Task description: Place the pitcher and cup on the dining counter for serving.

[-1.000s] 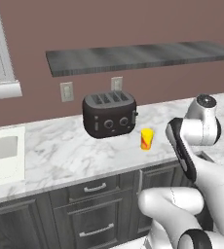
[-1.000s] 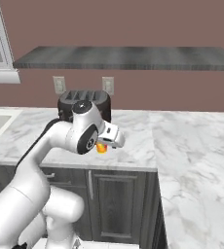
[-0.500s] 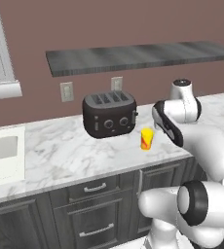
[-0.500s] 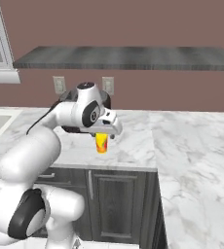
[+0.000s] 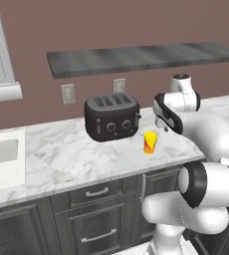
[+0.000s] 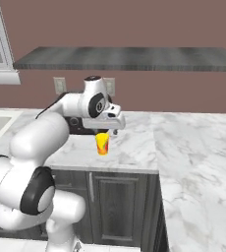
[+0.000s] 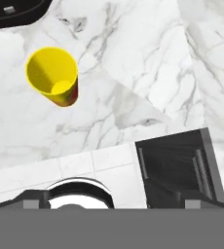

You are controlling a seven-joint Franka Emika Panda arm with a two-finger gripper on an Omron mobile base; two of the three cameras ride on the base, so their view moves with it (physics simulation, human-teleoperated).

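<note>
Cup (image 5: 150, 142) position: upright on the marble counter (image 5: 61, 154) that carries the toaster (image 5: 111, 117), near the front edge and just beside the toaster's right end; the hand view shows its open yellow mouth (image 7: 52, 73) empty, with the orange-red mark low on its side. It has not been lifted, and nothing grips it. Task status, as a judgement: the cup transfer has not begun beyond the approach, since the cup sits on this counter rather than on the dining counter. The pitcher cannot be accounted for from these views, so its step is treated as outstanding or unknown. Gripper (image 6: 113, 127) position: above the cup and slightly to its side, clear of the rim, with no contact visible. Jaw opening cannot be determined; the fingers are small and dark in the base views, and the hand view does not resolve the tips. The gripper appears to hold nothing. Remaining work: descend, grasp the cup, carry it to the dining counter.
</note>
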